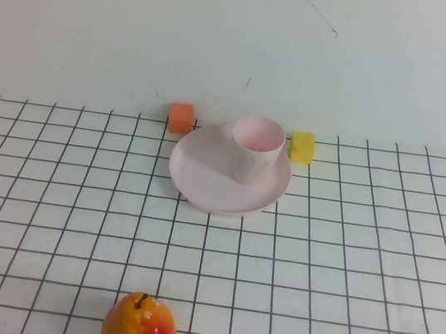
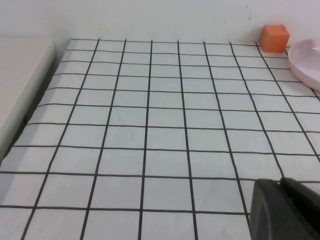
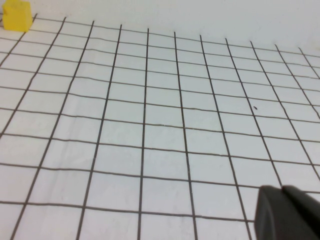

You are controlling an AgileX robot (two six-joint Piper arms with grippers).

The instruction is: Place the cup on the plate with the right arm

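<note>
On the plate (image 1: 204, 183) already, toward its far right side, sits the cup (image 1: 255, 147), upright and open end up, its base inside the raised rim. Neither end effector is anywhere near it: from the raised camera I see no arm at all, so both are well back from the cup, off the near edge of that view. I judge the placing itself as done; what may be left is no more than the arm settling at rest, and I cannot confirm even that.

Of the right end effector (image 3: 287, 212) I get only a dark corner of its body at the edge of its own wrist camera, above bare gridded tabletop (image 1: 343, 261), with the yellow block (image 3: 16, 15) far ahead of it. It holds nothing that I can see, and it is shut. The left end effector (image 2: 285, 210) shows the same way, a dark corner over the grid, with the orange block (image 2: 274, 38) and a slice of the plate's rim far ahead; it is shut too.

Both wrist cameras look out low and forward across the tabletop, which I read as both arms drawn back.

Beyond the plate, the orange block stands just beside its far left rim, the yellow one beside its far right. An orange-red fruit (image 1: 139, 328) lies near the front edge, well apart from the plate.
</note>
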